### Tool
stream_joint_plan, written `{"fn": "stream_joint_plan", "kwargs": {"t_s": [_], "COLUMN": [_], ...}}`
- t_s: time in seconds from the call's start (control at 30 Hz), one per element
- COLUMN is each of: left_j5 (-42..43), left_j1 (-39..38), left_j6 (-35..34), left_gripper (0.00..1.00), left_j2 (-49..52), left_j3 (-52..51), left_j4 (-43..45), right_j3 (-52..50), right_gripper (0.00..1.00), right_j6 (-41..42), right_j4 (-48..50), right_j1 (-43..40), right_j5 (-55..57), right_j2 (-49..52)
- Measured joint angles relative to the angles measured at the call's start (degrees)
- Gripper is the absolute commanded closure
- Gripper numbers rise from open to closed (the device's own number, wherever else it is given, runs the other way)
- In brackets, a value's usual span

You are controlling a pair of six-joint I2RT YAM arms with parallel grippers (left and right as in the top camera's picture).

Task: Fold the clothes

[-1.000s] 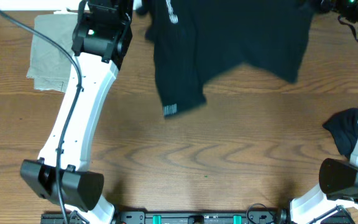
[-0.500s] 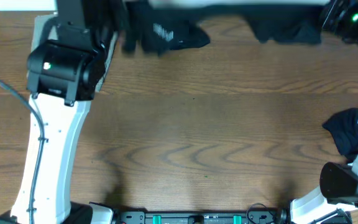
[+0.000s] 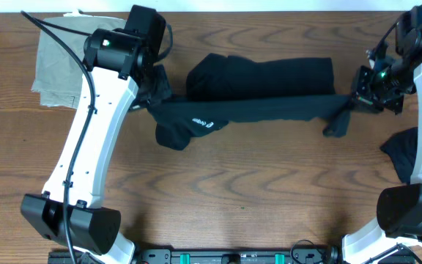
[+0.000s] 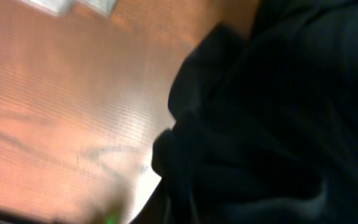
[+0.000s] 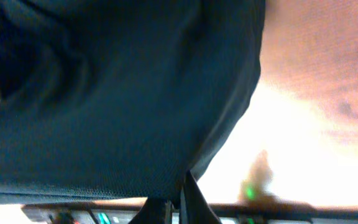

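Note:
A black garment [image 3: 269, 88] with a small white logo [image 3: 202, 122] is held stretched in a long band above the far half of the table. My left gripper [image 3: 154, 94] is at its left end, shut on the fabric. In the left wrist view the black cloth [image 4: 278, 124] fills the right half. My right gripper [image 3: 352, 101] holds the right end, where a corner droops toward the front. In the right wrist view the fingers [image 5: 191, 202] are pinched together on the hem of the dark fabric [image 5: 104, 93].
A grey folded garment [image 3: 61, 70] lies at the far left corner. Another crumpled black garment [image 3: 405, 154] sits at the right edge beside the right arm. Bare wooden table [image 3: 233, 198] fills the front half.
Both arms have come down and toward the front from the far edge. The garment, held up and bunched a moment ago, is now held stretched above the table between the two grippers.

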Motion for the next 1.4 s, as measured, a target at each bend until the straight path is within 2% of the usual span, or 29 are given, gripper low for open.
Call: {"fn": "stream_joint_plan", "kwargs": {"t_s": [0.07, 0.1, 0.13, 0.17, 0.5, 0.57, 0.7, 0.77, 1.07, 1.2, 1.4], "left_j5": [0.48, 0.83, 1.18, 1.6, 3.98, 4.22, 4.52, 4.85, 12.37, 13.46, 17.38], "left_j1": [0.09, 0.15, 0.26, 0.33, 0.52, 0.52, 0.59, 0.63, 0.63, 0.63, 0.63], "left_j6": [0.2, 0.07, 0.28, 0.63, 2.54, 2.84, 3.37, 3.48, 7.37, 6.78, 2.75], "left_gripper": [0.77, 0.73, 0.57, 0.46, 0.43, 0.32, 0.07, 0.02, 0.02, 0.02, 0.02], "left_j2": [-0.09, -0.11, -0.11, -0.11, -0.11, -0.11, -0.11, -0.11, -0.11, -0.37, -0.37], "left_j3": [0.0, 0.0, 0.0, 0.0, 0.0, 0.0, 0.0, 0.0, -0.61, -6.27, -19.89], "left_j4": [-1.75, -2.49, -3.21, -3.87, -8.59, -8.52, -7.54, -6.14, -3.8, -2.62, 6.29], "right_j3": [0.0, 0.0, 0.0, -0.02, -0.07, -0.07, -0.07, -0.15, -0.26, -0.31, -0.35], "right_gripper": [0.85, 0.65, 0.54, 0.5, 0.49, 0.47, 0.31, 0.25, 0.1, 0.01, 0.01], "right_j6": [-0.81, -1.22, -1.57, -1.99, -2.99, -2.99, -3.13, -4.22, -6.78, -6.86, -6.95], "right_j4": [-1.11, -1.2, -1.2, -1.2, -1.2, -1.2, -1.18, -1.16, -0.26, 1.44, 2.1], "right_j1": [0.59, 0.96, 1.31, 1.66, 2.38, 2.38, 2.38, 2.43, 6.05, 7.5, 7.96], "right_j5": [1.11, 1.57, 2.32, 3.04, 6.14, 6.23, 6.01, 5.46, 3.87, 3.43, 3.34], "right_j2": [-0.02, -0.02, -0.02, -0.02, -0.02, -0.09, -0.48, -0.66, -0.7, -0.72, -0.72]}}
